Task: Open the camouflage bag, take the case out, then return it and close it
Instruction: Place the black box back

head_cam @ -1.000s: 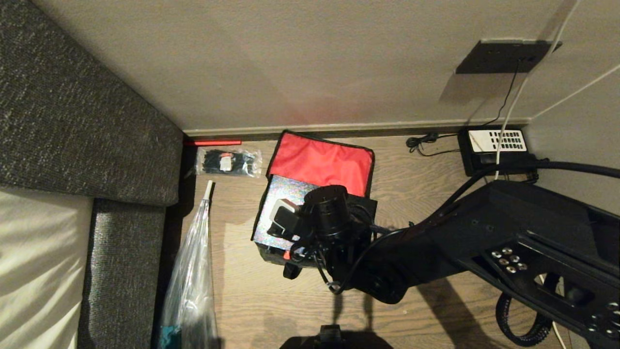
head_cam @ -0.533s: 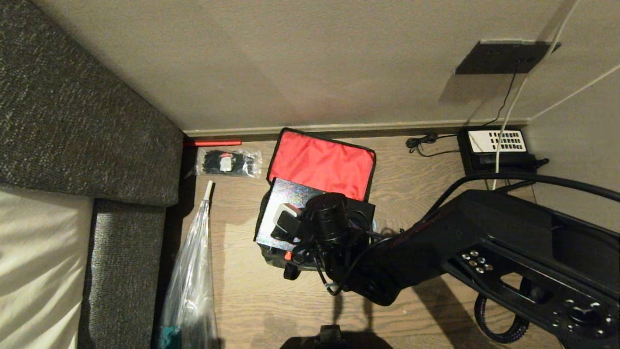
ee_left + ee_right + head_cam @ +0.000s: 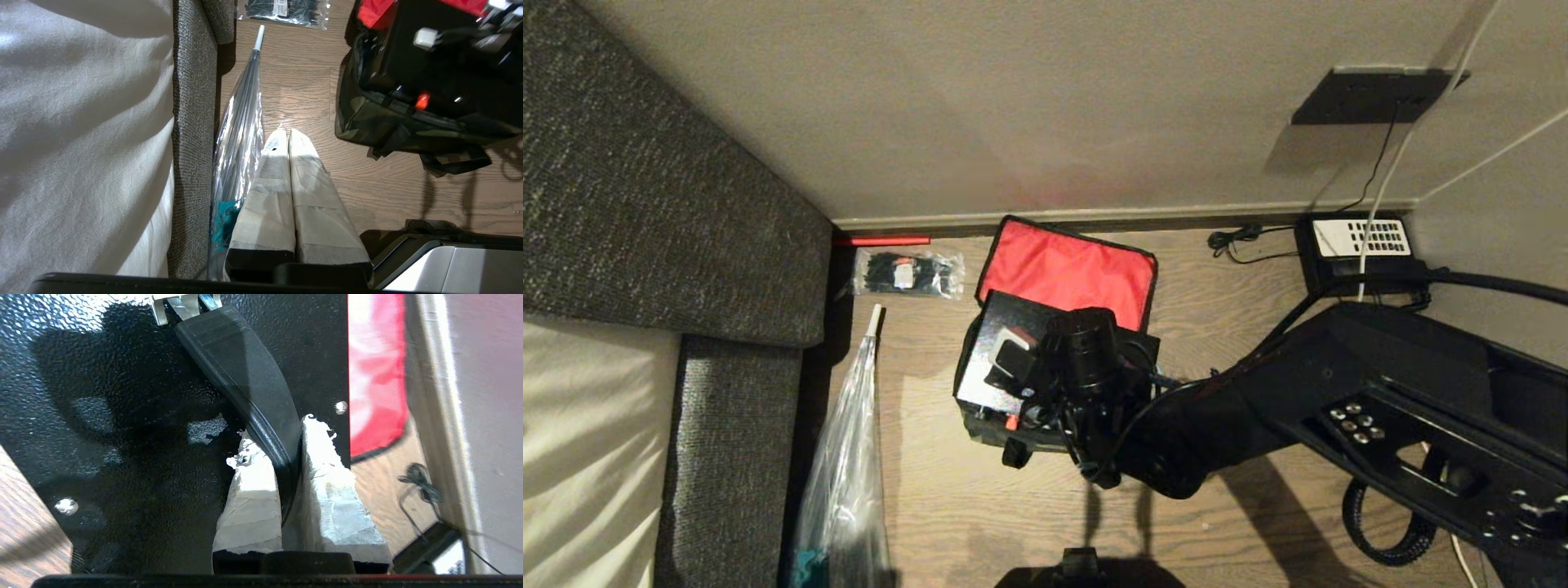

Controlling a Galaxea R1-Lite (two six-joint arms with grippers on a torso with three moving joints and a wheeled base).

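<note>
Red lining shows on the flap of the camouflage bag (image 3: 980, 425), thrown back toward the wall, and I take that bag as my landmark on the wooden floor (image 3: 931, 490). My right gripper (image 3: 286, 457) is directly over the bag's mouth, its taped fingers (image 3: 249, 486) clamped on the black strap handle (image 3: 245, 375) of the case (image 3: 988, 359). I see the case, black and pebbled, sitting in the bag's opening with its face tilted up toward the flap. My left gripper (image 3: 288, 134) is parked high on the sofa side of the bag, well apart from it, fingers pressed together on nothing. A clear packet of cable ties (image 3: 907, 273) lies beside the bag's flap, toward the sofa (image 3: 670, 212). A wrapped umbrella (image 3: 845, 474) lies between bag and sofa. A black telephone (image 3: 1360, 249) rests on the bag's other side, by the wall.
</note>
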